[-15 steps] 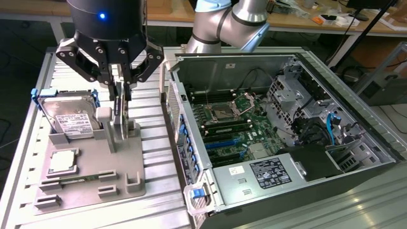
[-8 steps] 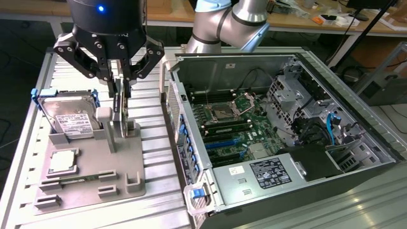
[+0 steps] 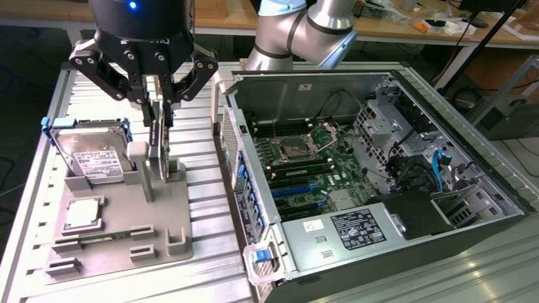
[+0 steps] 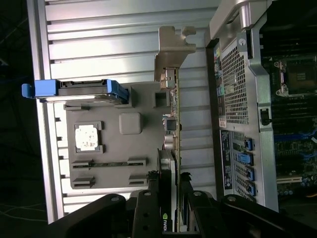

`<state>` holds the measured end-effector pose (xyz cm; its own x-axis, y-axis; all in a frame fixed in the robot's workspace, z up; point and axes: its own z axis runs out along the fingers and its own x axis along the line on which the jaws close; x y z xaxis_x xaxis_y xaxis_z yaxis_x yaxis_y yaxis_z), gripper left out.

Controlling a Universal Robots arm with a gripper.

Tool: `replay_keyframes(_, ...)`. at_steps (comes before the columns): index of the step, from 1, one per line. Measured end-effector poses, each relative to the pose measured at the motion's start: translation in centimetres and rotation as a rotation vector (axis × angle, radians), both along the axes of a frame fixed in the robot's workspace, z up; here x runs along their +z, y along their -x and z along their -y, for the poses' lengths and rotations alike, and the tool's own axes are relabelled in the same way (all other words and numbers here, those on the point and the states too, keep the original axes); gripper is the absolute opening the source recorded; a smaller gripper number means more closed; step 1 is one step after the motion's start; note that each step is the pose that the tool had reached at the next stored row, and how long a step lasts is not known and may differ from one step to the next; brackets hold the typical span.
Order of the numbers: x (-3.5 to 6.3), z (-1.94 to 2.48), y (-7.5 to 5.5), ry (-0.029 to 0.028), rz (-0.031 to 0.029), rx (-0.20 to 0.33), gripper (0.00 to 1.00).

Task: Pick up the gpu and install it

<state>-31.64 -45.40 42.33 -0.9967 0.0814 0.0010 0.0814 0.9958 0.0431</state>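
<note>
One step is in hand, the pick-up. The black multi-link gripper (image 3: 160,104), upper left of the exterior frame, has its fingers clamped on the top edge of the gpu (image 3: 160,145), a thin dark circuit card held upright. The card hangs above the flat grey plastic fixture (image 3: 110,249), left half of the frame. Its lower edge hangs clear. The wrist view agrees: the gripper (image 4: 168,187) flanks both faces of the gpu (image 4: 174,124), whose silver end bracket lies at the far end from the fingers. Judgement: install not begun. The card is already free of the fixture, with no posts enclosing it. Neighbours: a silver hard drive with white label in a blue frame (image 3: 97,154), just beside the card towards the left edge; a square silver processor chip (image 3: 82,213), lower left, lying flat. Right half: an open dark steel computer case (image 3: 286,95) with a green motherboard (image 3: 312,170) exposed. Its near side wall rises between fixture and board, and I judge that the main obstruction. All of it rests on a slatted aluminium table (image 3: 202,189).
</note>
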Motion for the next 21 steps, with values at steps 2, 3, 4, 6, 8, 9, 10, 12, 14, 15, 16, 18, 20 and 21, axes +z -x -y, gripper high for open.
replay_keyframes(2,0.0,0.0,0.0,0.0,0.0,0.0,0.27)
replay_keyframes(3,0.0,0.0,0.0,0.0,0.0,0.0,0.27)
replay_keyframes(4,0.0,0.0,0.0,0.0,0.0,0.0,0.27)
replay_keyframes(6,0.0,0.0,0.0,0.0,0.0,0.0,0.27)
replay_keyframes(8,0.0,0.0,0.0,0.0,0.0,0.0,0.27)
replay_keyframes(9,0.0,0.0,0.0,-0.0001,0.0,0.0,0.27)
replay_keyframes(10,0.0,0.0,0.0,0.0,0.0,0.0,0.27)
replay_keyframes(12,0.01,-0.01,-0.1,0.0001,-0.0001,0.0,0.27)
replay_keyframes(14,0.0,0.0,-0.3,0.0,-0.0001,0.0,0.27)
replay_keyframes(15,0.01,0.0,-0.4,0.0001,-0.0001,0.0,0.27)
replay_keyframes(16,0.0,0.0,-0.5,0.0,0.0,0.0,0.27)
replay_keyframes(18,0.0,0.0,-0.7,0.0,0.0,0.0,0.27)
replay_keyframes(20,0.0,0.0,-0.9,0.0,0.0,0.0,0.27)
replay_keyframes(21,0.0,0.0,-1.1,0.0,-0.0001,0.0,0.27)
